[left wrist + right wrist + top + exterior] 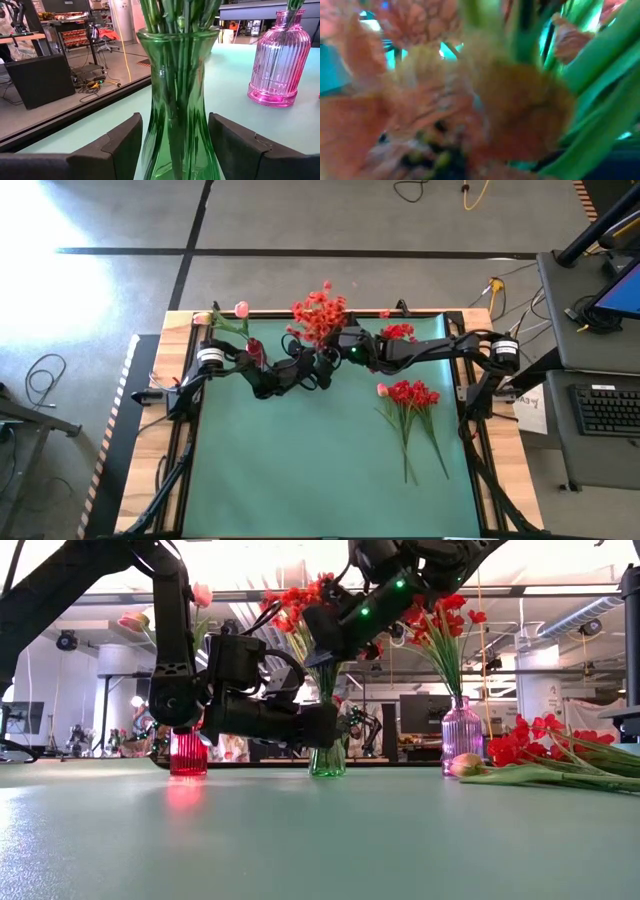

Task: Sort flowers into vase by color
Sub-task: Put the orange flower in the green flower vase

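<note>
The left gripper point(175, 150) stands with its two dark fingers point(120, 150) on either side of the green vase point(177, 90), closed against its lower body so that the glass fills the space between them. Green stems rise out of that vase's mouth just above the fingers, and in the high view they end in a bunch of orange-red flowers point(318, 313) at the far edge of the green mat point(300, 470). Just beyond the left gripper on one side stands a pink ribbed vase point(280, 55), holding red flowers point(445, 615); on its other side, in the low view, a small red vase point(188, 753) sits behind the left arm, with pink tulips point(200, 595) above it. The right gripper point(340, 345) hangs above the green vase, pushed in among the orange-red blossoms, which press so close to its camera that whether its fingers are spread or pressed together cannot be told, nor whether they grasp a stem. Well apart from both grippers, out on the mat toward the right arm's side, a loose bunch of red flowers point(412, 393) lies flat with its long stems pointing toward the near edge, a pink bud point(465, 764) lying beside it.
</note>
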{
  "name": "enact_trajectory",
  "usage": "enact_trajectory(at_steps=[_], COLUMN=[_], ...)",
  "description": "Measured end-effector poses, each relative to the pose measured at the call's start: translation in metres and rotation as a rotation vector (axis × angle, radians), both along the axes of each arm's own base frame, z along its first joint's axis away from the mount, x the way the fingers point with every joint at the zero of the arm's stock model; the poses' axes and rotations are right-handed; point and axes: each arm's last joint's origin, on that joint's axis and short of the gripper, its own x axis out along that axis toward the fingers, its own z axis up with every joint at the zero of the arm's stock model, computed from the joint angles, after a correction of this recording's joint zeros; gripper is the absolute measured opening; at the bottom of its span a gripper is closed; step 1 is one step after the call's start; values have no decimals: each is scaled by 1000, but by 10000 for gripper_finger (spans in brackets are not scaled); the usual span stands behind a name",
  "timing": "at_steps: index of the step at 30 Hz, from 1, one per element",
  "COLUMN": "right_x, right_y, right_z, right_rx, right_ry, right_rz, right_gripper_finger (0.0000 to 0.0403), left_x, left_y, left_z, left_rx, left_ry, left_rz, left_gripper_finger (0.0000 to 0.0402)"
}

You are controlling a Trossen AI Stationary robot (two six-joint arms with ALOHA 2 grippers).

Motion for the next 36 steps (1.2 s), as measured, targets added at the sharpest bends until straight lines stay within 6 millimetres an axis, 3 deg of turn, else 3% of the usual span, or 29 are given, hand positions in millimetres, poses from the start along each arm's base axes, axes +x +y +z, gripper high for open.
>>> enact_trajectory(at_steps=[13,36], right_x=[-9,-34], right_y=[6,24], right_z=[11,49], right_rx=[0,40], right_ry=[28,-17], right_rz=[13,28], right_gripper_finger=[200,282], left_x=[0,0], left_y=[0,0], left_z=[0,1], left_rx=[0,2], left_ry=[0,-9], left_rz=[0,1], left_gripper_finger=[209,210])
